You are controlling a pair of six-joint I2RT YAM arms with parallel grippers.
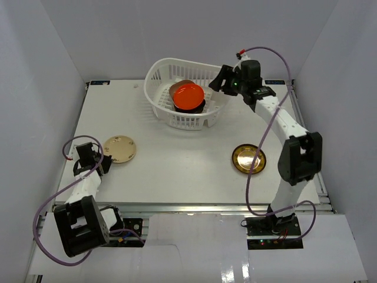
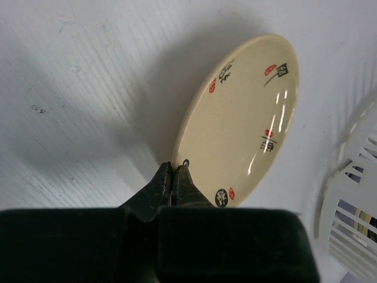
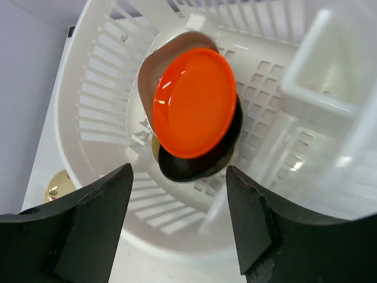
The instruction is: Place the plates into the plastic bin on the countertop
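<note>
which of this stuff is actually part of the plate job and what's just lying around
Part of the job:
- cream plate, rim pinched by the left gripper
- gold plate on the countertop
- orange plate and black plate in the plastic bin
- right gripper, open above the bin

Not part of it:
- only the arms' purple cables

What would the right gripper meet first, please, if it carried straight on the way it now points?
Probably the orange-red plate lying uppermost inside the plastic bin; the right gripper is open above it, depth uncertain.

glossy orange plate, matt white plastic bin, shiny gold plate.
</note>
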